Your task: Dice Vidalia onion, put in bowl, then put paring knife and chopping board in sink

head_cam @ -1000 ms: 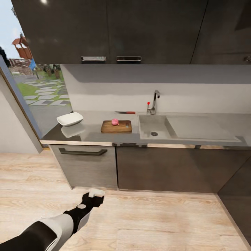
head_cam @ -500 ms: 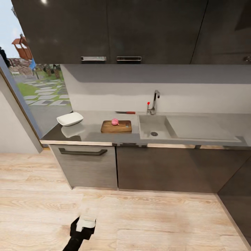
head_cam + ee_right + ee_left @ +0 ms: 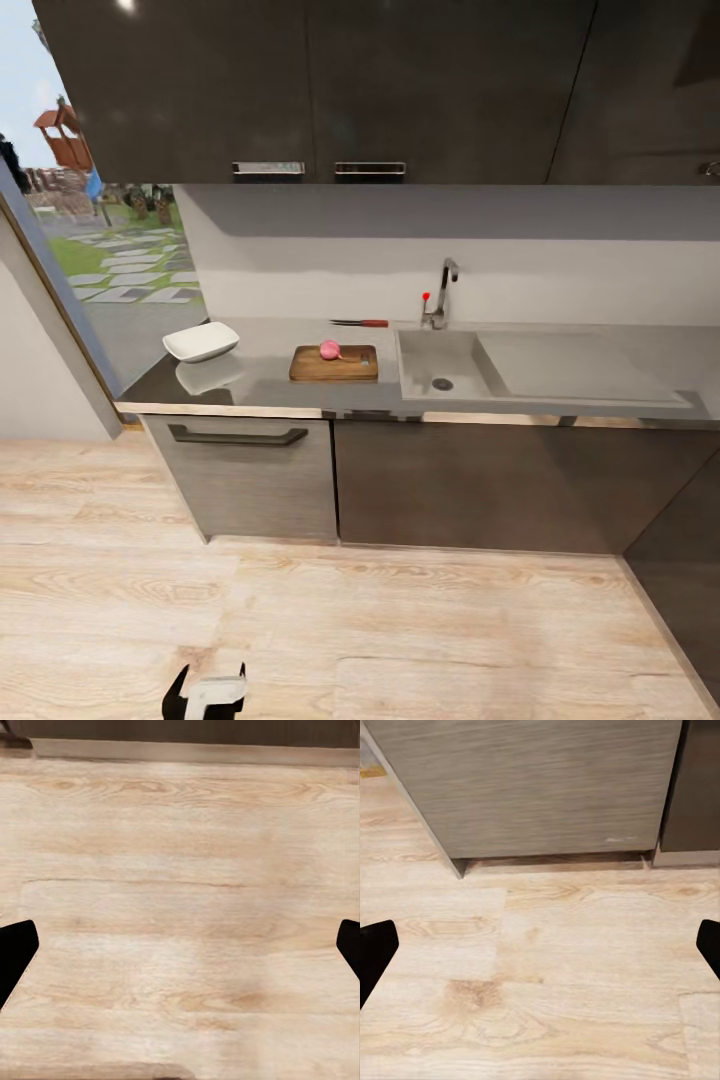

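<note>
A pink onion sits on the board near the counter's front edge, just left of the sink, whose basin holds nothing but its drain. The knife lies along the counter's back edge, behind the board and beside the tap. The white bowl rests at the counter's left end, well apart from the board. Low over the wooden floor, the left tool hangs with fingers spread wide; the right tool, seen from its wrist camera, is likewise spread apart above bare planks.
</note>
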{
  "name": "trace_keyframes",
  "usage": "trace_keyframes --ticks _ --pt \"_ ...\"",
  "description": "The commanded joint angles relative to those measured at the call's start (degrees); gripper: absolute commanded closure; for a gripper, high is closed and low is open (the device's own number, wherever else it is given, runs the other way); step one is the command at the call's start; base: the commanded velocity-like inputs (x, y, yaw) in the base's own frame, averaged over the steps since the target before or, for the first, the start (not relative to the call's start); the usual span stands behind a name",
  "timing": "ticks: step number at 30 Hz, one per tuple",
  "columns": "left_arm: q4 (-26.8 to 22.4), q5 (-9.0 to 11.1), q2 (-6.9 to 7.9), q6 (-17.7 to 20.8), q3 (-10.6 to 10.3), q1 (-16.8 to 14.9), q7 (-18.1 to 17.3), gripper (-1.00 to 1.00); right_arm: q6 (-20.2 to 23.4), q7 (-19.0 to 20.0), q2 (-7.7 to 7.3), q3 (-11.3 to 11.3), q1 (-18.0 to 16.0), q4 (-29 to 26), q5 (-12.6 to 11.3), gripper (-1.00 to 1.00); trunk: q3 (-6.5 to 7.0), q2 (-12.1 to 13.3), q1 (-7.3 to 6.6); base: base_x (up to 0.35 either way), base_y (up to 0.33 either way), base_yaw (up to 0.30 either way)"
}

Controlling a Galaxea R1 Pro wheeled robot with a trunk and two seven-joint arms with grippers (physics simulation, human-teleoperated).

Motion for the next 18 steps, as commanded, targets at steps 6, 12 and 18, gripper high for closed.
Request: trace_keyframes --ticks 6,12,18 --pt "0.18 0.21 -0.23 0.16 -0.49 0.02 0.72 -1.0 -2.52 0.87 0.1 -0.38 -0.06 0.4 0.47 -1.0 -0.06 -0.05 0.01 0.0 0.0 0.0" --pt "0.17 0.26 -0.38 2.07 -0.49 0.02 0.77 -1.0 -2.84 0.7 0.11 -0.51 -0.06 0.47 0.47 -1.0 -0.06 -0.05 0.01 0.0 0.0 0.0" --pt "0.17 0.26 -0.48 2.49 -0.49 0.0 0.77 -1.0 -2.84 0.68 0.11 -0.53 -0.06 0.47 0.48 -1.0 -0.06 -0.05 0.01 0.0 0.0 0.0"
